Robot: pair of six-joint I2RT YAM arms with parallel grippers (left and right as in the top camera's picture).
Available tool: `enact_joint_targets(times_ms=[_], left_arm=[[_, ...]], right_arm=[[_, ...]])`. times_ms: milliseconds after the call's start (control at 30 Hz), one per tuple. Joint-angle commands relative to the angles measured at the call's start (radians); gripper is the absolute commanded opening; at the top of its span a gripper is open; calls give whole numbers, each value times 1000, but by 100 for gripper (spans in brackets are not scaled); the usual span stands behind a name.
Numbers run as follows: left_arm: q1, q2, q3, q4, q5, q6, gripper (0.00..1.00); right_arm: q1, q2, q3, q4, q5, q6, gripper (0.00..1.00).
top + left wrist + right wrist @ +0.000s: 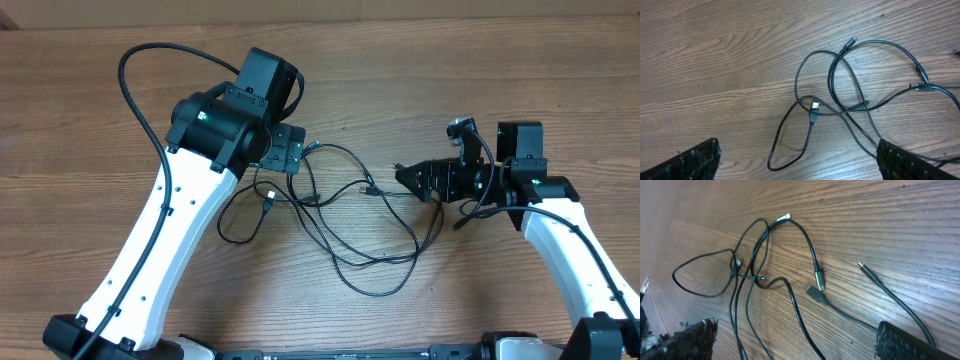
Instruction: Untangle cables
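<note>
Several thin black cables (pixel 318 200) lie tangled in loose crossing loops on the wooden table between the two arms. My left gripper (pixel 285 152) hovers over the tangle's left end. In the left wrist view it is open (pixel 797 167), with a cable loop lying between its fingers and a USB plug (pixel 814 106) just beyond. My right gripper (pixel 402 176) is at the tangle's right end. In the right wrist view it is open (pixel 795 345), with several strands (pixel 747 280) running between its fingers. Two connectors (pixel 818 282) and a loose plug (pixel 865 269) lie ahead of it.
The wooden table (pixel 480 70) extends all around the tangle. The white left arm (pixel 150 260) crosses the front left and the white right arm (pixel 570 250) the front right, each with its own thicker black cable.
</note>
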Motion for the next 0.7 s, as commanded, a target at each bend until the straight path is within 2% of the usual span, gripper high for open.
enact_joint_targets(times_ms=[0,333,667], left_arm=[[4,5,10,1,4,8,100],[4,5,10,2,4,8,99],[4,5,10,2,4,8,99]], right_arm=[[11,-1,8,-9,6,-46,100],[56,-1,34,-24,6,-45,100],[78,-1,153,-162,26,-45,100]])
